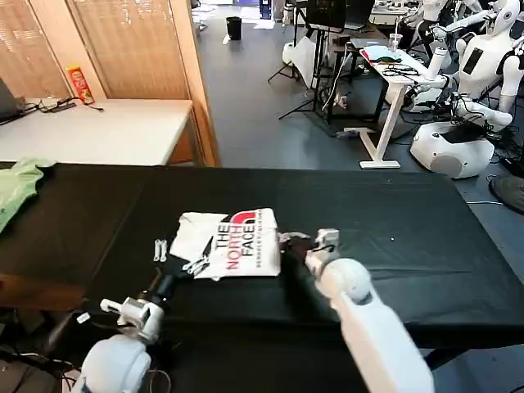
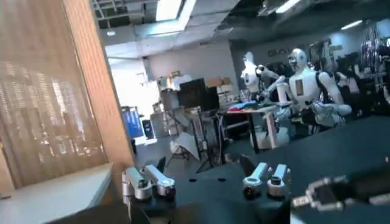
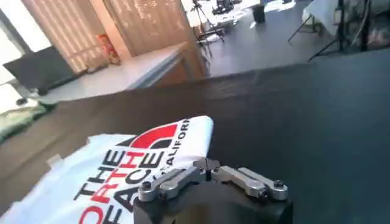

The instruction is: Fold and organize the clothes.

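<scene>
Folded T-shirt (image 1: 232, 244) on black table (image 1: 393, 221), green garment (image 1: 18, 185) far left.

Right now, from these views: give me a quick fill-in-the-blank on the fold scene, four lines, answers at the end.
1. The white T-shirt lies folded on the ____ tablecloth.
2. The shirt's printed side faces ____.
3. The right hand is at the shirt's edge, on the robot's ____ side of it.
4. The garment at the table's far left corner is light ____.

Missing words: black; up; right; green
</scene>
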Action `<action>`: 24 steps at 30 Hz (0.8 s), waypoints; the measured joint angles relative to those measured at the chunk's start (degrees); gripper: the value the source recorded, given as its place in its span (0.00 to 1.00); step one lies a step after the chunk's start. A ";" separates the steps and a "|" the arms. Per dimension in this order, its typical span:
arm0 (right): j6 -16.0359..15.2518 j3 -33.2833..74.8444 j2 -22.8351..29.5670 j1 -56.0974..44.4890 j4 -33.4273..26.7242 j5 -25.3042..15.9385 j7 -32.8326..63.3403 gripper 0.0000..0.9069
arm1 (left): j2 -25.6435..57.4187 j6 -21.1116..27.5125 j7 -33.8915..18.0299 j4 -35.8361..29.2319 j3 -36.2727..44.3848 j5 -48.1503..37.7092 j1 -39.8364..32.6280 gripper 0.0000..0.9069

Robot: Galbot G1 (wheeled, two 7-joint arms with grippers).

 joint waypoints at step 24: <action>22.49 9.67 -7.21 -27.10 22.36 -20.13 9.99 0.97 | 0.67 0.13 -5.79 0.26 1.76 -9.53 2.90 0.97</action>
